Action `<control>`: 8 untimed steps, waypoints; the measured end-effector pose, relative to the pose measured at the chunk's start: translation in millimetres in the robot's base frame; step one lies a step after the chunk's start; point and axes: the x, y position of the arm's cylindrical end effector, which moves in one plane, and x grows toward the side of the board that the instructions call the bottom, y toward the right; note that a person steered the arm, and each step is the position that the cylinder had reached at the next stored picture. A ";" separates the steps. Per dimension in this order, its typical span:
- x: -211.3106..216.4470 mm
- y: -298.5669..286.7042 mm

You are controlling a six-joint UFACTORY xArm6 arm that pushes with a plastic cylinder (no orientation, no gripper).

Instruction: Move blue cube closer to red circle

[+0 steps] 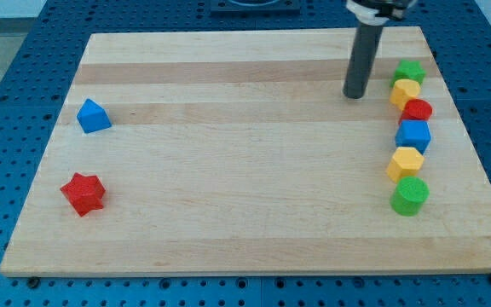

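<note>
Wooden board (pixel 228 213); eight coloured blocks (pixel 413 135)

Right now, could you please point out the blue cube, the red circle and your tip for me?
blue cube (pixel 413 135), camera view, middle of its top face.
red circle (pixel 417 109), camera view, its top face.
my tip (pixel 354 95), camera view, the rod's very end, left of the yellow block (pixel 405 91).

Bright even overhead light, soft short shadows under blocks, sharp focus, no glare
</note>
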 end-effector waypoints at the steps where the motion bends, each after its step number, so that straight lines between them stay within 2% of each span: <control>1: 0.3 18.8; 3: 3.2 38.9; 4: 3.2 24.2; 5: 3.1 -41.8; 6: 42.9 -119.9; 7: 78.6 -251.6; 8: 69.8 -339.1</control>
